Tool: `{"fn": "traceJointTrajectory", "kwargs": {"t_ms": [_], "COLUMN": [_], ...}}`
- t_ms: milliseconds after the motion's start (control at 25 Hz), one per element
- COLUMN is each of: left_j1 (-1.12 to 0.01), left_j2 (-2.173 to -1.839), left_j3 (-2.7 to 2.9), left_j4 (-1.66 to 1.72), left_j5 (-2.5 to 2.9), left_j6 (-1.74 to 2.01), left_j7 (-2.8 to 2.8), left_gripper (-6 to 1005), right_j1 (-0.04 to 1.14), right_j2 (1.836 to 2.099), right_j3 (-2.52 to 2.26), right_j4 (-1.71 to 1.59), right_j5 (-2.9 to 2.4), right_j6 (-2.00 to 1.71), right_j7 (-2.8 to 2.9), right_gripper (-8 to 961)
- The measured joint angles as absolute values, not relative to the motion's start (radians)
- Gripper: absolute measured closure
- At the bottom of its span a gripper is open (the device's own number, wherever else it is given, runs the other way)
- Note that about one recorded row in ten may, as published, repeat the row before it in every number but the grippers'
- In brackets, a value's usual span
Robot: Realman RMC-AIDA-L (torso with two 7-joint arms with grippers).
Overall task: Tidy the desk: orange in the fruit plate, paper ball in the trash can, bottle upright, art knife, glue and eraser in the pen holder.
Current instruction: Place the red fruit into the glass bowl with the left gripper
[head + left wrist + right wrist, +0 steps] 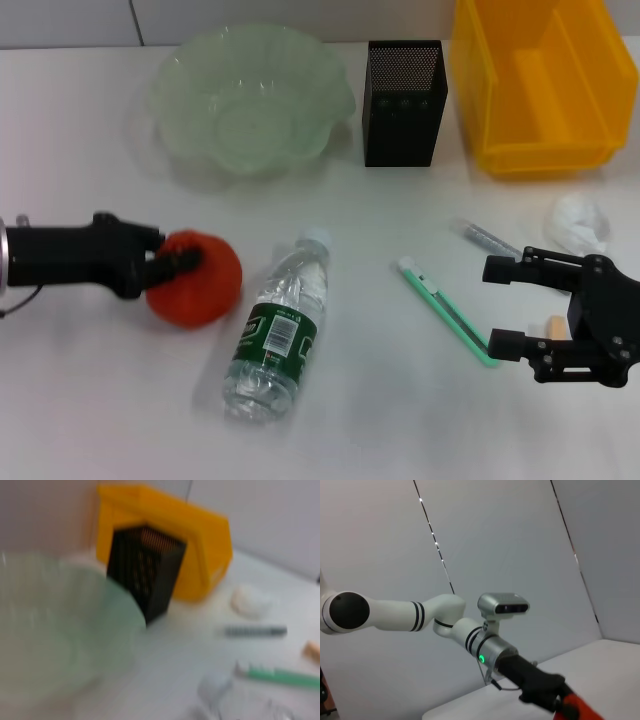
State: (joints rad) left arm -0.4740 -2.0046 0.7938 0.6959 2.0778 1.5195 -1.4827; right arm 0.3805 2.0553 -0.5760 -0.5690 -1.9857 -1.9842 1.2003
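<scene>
My left gripper (178,262) is shut on the orange (200,285) at the table's left, just clear of or resting on the surface. The pale green fruit plate (250,100) stands behind it. A clear bottle (278,325) lies on its side in the middle. The green art knife (445,310) lies right of it, the grey glue stick (482,236) farther back, and the tan eraser (553,327) behind my right gripper (505,307), which is open well above the table. The white paper ball (577,220) lies near the yellow trash bin (540,80). The black mesh pen holder (402,88) stands upright.
The left wrist view shows the fruit plate (55,630), pen holder (147,572), yellow bin (200,545), paper ball (250,600), glue stick (255,630) and art knife (280,676). The right wrist view shows my left arm (470,635) and a wall.
</scene>
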Motion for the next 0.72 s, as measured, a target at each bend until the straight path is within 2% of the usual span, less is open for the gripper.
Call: {"fn": "traceJointTrajectory", "kwargs": {"t_ms": [240,440,720], "left_j1": [-0.520,-0.588,-0.728], "left_j2": [-2.026,-2.068,-2.071], "left_j3": [0.734,0.740,0.762], "left_j4": [0.691,0.679,0.510], "left_j5": [1.901,1.780,1.688], "left_j6": [1.511,1.297,0.983], "left_j7": [-1.481,-1.479,-1.425], "left_gripper": [840,868,858], "right_j1": [0.381,0.383,0.392], "right_j2": [2.054,2.058,2.077], "right_j3": [-0.564,-0.559,-0.561], "right_j4": [-0.541,-0.518,-0.487], "right_j5": [-1.977,-1.976,-1.976], "right_j6": [-1.984,-1.971,-1.958], "right_j7": [1.202,1.193,1.185], "right_gripper": [138,138,137]}}
